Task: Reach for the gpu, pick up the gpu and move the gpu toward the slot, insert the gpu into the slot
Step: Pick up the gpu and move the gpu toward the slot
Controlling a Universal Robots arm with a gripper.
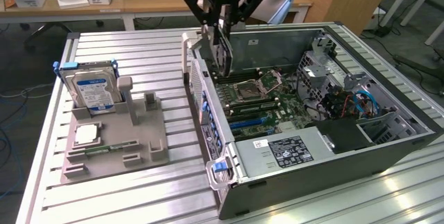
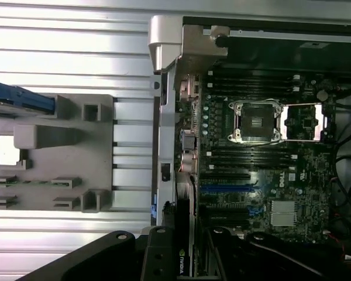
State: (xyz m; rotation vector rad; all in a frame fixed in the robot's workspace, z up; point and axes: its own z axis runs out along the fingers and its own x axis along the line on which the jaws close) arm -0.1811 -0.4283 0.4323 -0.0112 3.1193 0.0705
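We see the gripper (image 1: 223, 20), jaws closed on the gpu (image 1: 225, 55), holding it edge-down over the motherboard (image 1: 277, 104) by the case (image 1: 201, 91) wall; any tilt or misalignment could jam it against the slot.

ROBOTIQ: on pincer (image 1: 222, 26) housing | NVIDIA logo: on graphics card (image 2: 183, 260) in pincer | DELL: on motherboard (image 2: 279, 180) below pincer | power supply sticker (image 1: 286, 150), away from pincer: unreadable
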